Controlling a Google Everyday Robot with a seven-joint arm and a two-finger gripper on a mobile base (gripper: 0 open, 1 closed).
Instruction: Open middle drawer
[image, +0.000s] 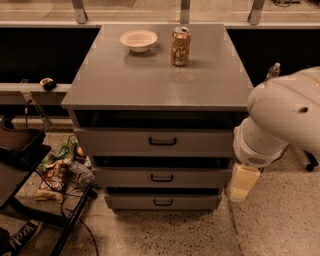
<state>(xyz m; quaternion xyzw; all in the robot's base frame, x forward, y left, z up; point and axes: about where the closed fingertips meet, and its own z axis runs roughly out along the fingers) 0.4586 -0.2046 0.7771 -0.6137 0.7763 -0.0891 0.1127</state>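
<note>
The middle drawer (200, 177) is a flat grey front with a small black loop handle (162, 177) at its centre. It sits closed in the grey cabinet (160, 85), between the top drawer (210, 142) and the bottom drawer (190, 202). My white arm (282, 120) comes in from the right. My gripper (243, 184), cream coloured, hangs down beside the cabinet's right edge at the height of the middle drawer. It is well to the right of the handle and apart from it.
A white bowl (138, 39) and a drink can (180, 46) stand at the back of the cabinet top. Snack bags and cables (60, 170) lie on the floor at the left, by a black frame (20, 150). A bottle (273, 71) stands behind my arm.
</note>
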